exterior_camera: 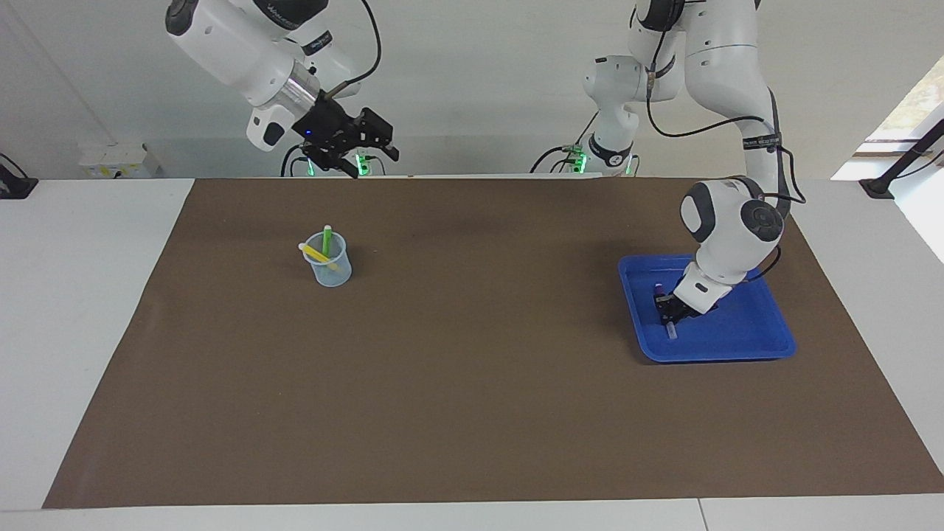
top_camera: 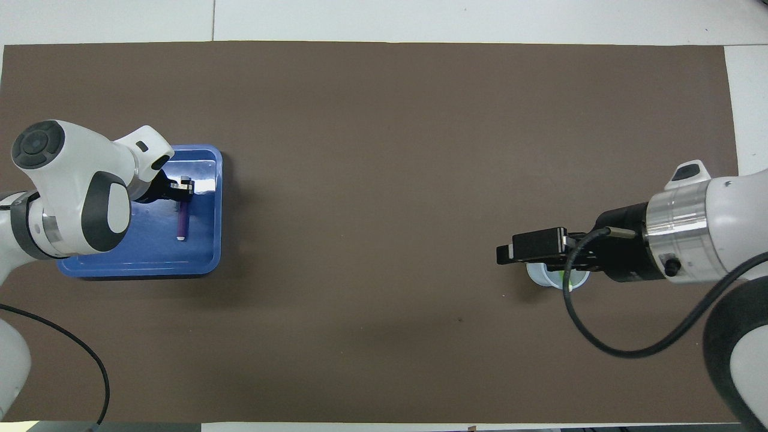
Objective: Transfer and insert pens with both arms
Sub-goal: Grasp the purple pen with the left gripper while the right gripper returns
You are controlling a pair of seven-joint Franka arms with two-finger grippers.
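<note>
Left pincer (exterior_camera: 670,311): clenched on purple pen (top_camera: 182,223) lying in blue tray (exterior_camera: 767,335) | Right pincer (exterior_camera: 369,151): released, raised, holds nothing | Green pen (exterior_camera: 327,240), yellow pen (exterior_camera: 316,253): leaning in cup (exterior_camera: 329,269)

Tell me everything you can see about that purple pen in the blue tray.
The purple pen is a short, thin stick, plastic by the look of it, with a small whitish cap at one end. It lies flat in the blue tray, toward the left arm's end of the table. The capped end points away from the left gripper, which is shut on the pen's other end. Nothing else is seen touching it.
</note>
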